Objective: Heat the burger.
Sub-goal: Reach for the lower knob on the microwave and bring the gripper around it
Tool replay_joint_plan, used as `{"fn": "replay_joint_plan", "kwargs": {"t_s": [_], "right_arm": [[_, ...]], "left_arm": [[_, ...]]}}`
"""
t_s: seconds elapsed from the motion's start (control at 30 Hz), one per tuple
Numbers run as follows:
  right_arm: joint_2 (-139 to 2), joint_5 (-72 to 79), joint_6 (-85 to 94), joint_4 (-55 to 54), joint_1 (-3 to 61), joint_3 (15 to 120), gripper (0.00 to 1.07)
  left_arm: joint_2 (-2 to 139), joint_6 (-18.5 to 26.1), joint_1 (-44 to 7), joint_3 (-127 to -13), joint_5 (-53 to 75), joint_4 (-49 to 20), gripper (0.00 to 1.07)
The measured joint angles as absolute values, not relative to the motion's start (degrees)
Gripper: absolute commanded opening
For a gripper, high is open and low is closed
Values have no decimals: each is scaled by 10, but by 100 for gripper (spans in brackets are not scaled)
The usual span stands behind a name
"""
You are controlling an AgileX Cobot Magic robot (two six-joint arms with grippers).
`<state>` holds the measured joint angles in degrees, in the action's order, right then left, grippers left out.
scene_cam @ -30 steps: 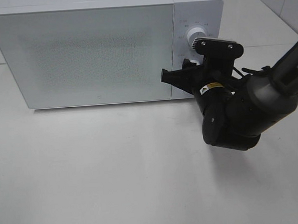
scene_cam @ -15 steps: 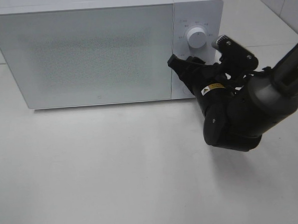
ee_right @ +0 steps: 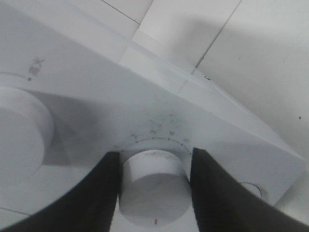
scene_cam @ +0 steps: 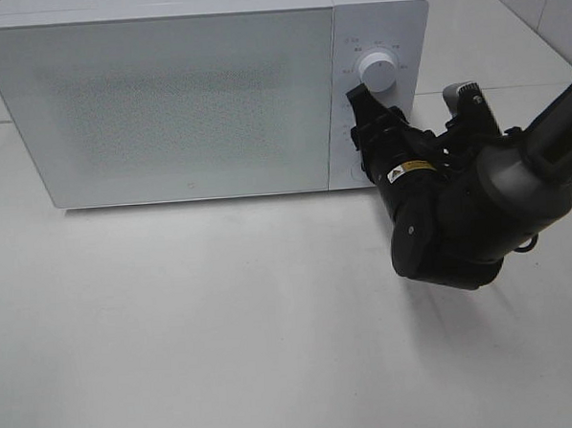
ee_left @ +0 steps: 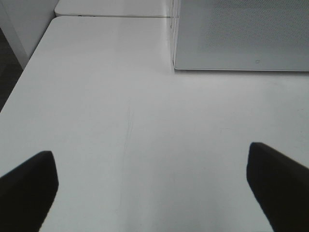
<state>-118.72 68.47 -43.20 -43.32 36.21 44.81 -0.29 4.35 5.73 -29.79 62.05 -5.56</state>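
My right gripper (ee_right: pixel 154 153) clamps the lower knob (ee_right: pixel 152 193) at 3 o'clock of the shut microwave (scene_cam: pixel 165 105). The left gripper (ee_left: pixel 149 152) hangs wide. The burger is unseen, presumably inside. Timing is left.

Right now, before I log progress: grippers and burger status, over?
Right fingers shut on lower knob. Left fingers open, over table. Burger not in view; microwave door shut. Nothing in the way.
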Motion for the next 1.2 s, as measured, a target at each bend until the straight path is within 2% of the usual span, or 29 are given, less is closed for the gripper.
{"fn": "replay_joint_plan", "kwargs": {"t_s": [0.67,1.2], "right_arm": [[-1187,670,-720,-439,362,448,12],[-1187,666,-829,-441,362,448,13]], "left_arm": [[-3,44,57,-298,621,-56,100],[-3,44,57,-298,621,-56,100]]}}
